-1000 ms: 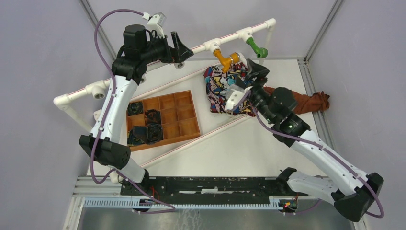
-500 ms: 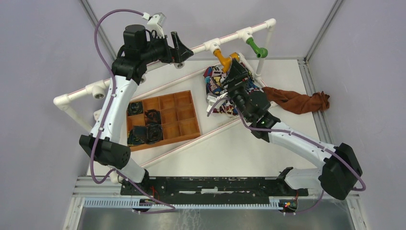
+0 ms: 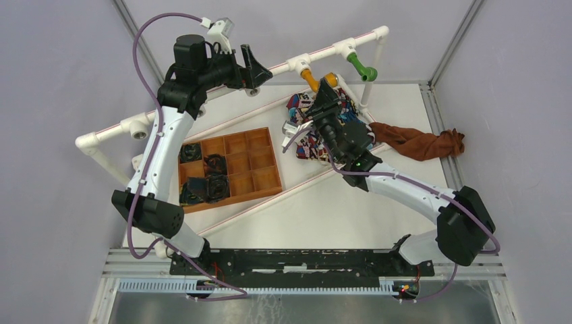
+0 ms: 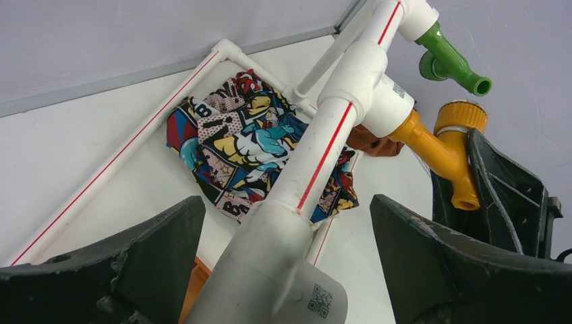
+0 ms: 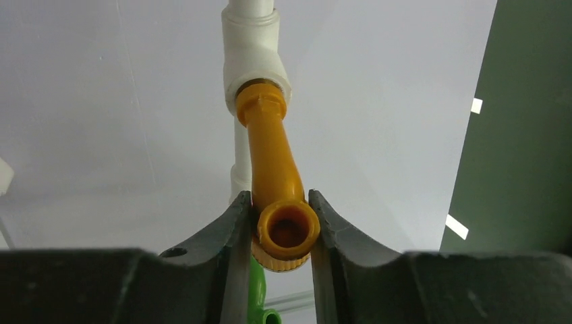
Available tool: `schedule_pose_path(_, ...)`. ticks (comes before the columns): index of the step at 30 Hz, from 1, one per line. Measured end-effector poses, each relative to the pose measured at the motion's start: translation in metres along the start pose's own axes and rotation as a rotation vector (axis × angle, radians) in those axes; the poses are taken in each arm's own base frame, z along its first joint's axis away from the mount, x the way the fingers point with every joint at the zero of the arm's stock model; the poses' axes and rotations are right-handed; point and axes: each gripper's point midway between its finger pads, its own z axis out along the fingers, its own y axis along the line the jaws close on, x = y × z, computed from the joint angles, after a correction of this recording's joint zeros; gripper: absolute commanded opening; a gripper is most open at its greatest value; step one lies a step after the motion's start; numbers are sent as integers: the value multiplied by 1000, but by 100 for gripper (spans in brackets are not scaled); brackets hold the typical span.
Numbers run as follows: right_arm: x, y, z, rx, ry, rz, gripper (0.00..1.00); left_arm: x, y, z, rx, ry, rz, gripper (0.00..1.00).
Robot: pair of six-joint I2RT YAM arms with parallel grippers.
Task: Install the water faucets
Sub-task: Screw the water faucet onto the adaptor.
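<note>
The orange-yellow faucet (image 3: 309,75) is screwed into a white T-fitting (image 5: 256,54) on the raised pipe rail (image 3: 202,94). My right gripper (image 5: 282,233) is shut on its spout, with a finger pressed against each side. The green faucet (image 3: 362,67) hangs from the following fitting on the rail, and a sliver of it (image 5: 260,297) shows below the orange one. In the left wrist view the orange-yellow faucet (image 4: 438,145) and the green faucet (image 4: 452,57) hang at the upper right. My left gripper (image 4: 287,202) is open and straddles the rail without gripping it.
An orange compartment tray (image 3: 266,177) with dark items lies at centre left. A comic-print cloth (image 3: 307,138) sits under the right arm and a brown cloth (image 3: 418,143) lies to the right. Another T-fitting (image 3: 138,128) sits at the rail's left end. Thin pipes cross the table.
My right arm swung left and up to the orange-yellow faucet, and its jaws closed on the spout. The left arm has not moved.
</note>
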Motion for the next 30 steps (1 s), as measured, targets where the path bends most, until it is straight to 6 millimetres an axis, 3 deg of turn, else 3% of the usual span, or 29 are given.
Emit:
schedule_pose_path(4, 1, -3, 2, -4, 4, 86, 15, -1, 1, 0, -2, -2, 1, 100)
schedule_pose_path(10, -2, 0, 2, -62, -1, 348, 13, -1, 1, 0, -2, -3, 1, 100)
schedule_pose_path(15, -7, 4, 0, -113, 7, 682, 17, -1, 0, 0, -1, -3, 1, 100)
schedule_pose_path(23, -21, 13, -1, -115, 35, 1469, 15, -1, 0, 0, -1, -4, 2, 100)
schedule_pose_path(30, -35, 8, -2, -72, -163, 2271, 15, -1, -1, -1, 3, -9, 7, 100)
